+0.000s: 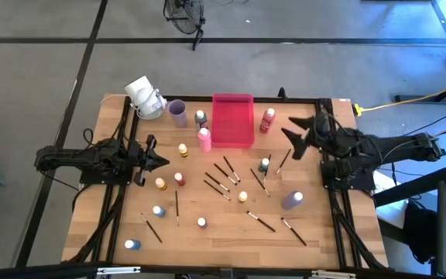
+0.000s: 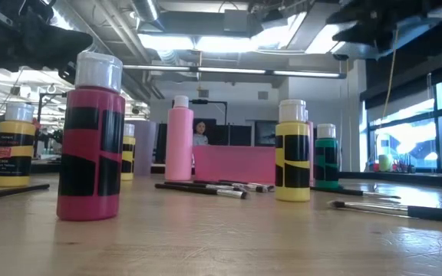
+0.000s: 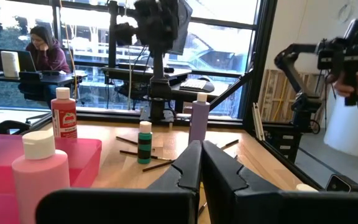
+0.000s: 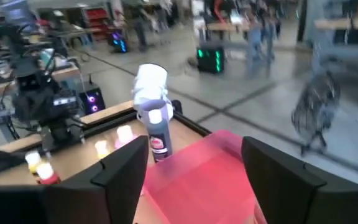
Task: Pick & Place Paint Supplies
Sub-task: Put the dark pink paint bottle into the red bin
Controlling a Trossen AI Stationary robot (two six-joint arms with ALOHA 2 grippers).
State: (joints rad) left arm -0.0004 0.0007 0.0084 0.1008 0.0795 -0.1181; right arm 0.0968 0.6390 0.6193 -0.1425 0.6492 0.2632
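Small light-capped paint bottles stand on their bases across the wooden table: pink point(image 1: 204, 139), red point(image 1: 267, 120), green point(image 1: 264, 165), purple point(image 1: 292, 201), yellow point(image 1: 183, 149), orange point(image 1: 160, 184), blue point(image 1: 158, 211) and others. Thin dark brushes point(image 1: 224, 180) lie flat among them. My left gripper point(image 1: 161, 160) is shut and hovers near the yellow and orange bottles; its fingers point(image 3: 191, 163) point toward the green bottle point(image 3: 145, 142). My right gripper point(image 1: 293, 139) is open, raised beside the red bottle, facing the pink tray point(image 4: 197, 168).
The pink-red tray point(image 1: 232, 120) sits at the table's far middle, with a lilac cup point(image 1: 177, 113) and a dark bottle point(image 1: 200, 118) to its left. A white object point(image 1: 144, 97) sits at the far left corner. A person point(image 3: 42, 46) sits at a desk beyond the table.
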